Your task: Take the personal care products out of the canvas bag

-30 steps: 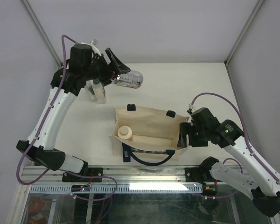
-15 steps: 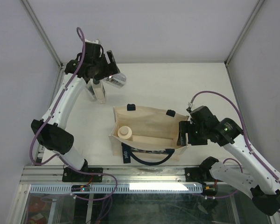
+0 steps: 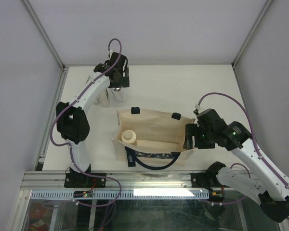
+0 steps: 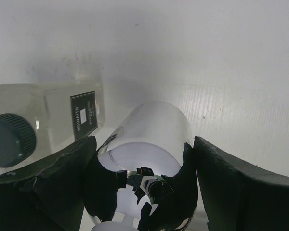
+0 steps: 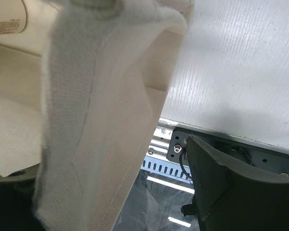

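Top external view, near right: the right gripper point(image 3: 190, 137) pinches the right rim of the bag point(image 3: 154, 129). Coarse woven canvas is folded between its fingers, likely to keep the soft tote open and steady. Inside, at its left end, sits a smooth beige bottle point(image 3: 129, 136), not yet taken out. Toward the far left corner, the left gripper point(image 3: 118, 86) clasps the glossy, cylindrical silvery bottle point(image 4: 154, 130), apparently to place it just beside the flat-sided clear bottle point(image 4: 62, 110) with its ribbed dark cap.
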Robot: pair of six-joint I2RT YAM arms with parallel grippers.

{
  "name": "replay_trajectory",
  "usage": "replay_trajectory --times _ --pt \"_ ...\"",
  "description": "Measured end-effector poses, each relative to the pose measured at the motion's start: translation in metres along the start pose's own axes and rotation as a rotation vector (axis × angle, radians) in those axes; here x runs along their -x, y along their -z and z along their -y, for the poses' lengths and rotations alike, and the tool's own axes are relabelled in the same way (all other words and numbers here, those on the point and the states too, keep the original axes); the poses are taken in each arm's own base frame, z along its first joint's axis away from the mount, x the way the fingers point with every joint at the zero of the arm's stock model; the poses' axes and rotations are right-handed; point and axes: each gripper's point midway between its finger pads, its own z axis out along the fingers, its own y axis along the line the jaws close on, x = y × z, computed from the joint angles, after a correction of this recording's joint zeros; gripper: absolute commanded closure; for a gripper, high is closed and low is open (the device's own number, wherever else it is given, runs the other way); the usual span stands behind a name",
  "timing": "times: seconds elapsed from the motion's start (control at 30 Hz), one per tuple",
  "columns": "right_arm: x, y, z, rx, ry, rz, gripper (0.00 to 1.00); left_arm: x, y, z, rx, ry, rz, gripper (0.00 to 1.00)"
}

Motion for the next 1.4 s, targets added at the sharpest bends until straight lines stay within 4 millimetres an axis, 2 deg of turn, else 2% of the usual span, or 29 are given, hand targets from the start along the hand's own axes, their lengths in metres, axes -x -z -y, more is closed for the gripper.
replay_trajectory --times 0.13,0.23,0.53,0.87,1.0,1.1,1.27,1.4 --pt "0.001 0.000 0.001 -0.007 -0.003 0.005 0.25 -0.007 -0.014 0.012 0.001 -0.052 -0.006 1.00" --pt "0.001 0.001 0.001 -0.008 -0.006 0.010 0.25 -0.007 -0.022 0.012 0.019 -0.066 0.005 1.00" --pt "0.002 0.002 0.004 -0.016 -0.007 0.025 0.25 -0.015 -0.051 -0.001 0.117 -0.102 -0.001 1.00" --pt "0.001 0.003 0.005 -0.017 -0.008 0.028 0.25 -0.014 -0.058 -0.014 0.165 -0.118 0.004 0.95" --pt "0.001 0.004 0.005 -0.014 -0.008 0.031 0.25 -0.016 -0.062 -0.014 0.166 -0.119 0.000 0.81" --pt "0.001 0.004 0.005 -0.014 -0.008 0.032 0.25 -0.019 -0.064 -0.014 0.168 -0.122 -0.009 0.66" --pt "0.001 0.004 0.005 -0.014 -0.007 0.032 0.25 -0.024 -0.068 -0.013 0.167 -0.128 -0.023 0.35" --pt "0.001 0.005 0.005 -0.011 -0.008 0.037 0.25 -0.026 -0.069 -0.011 0.152 -0.128 -0.032 0.24"
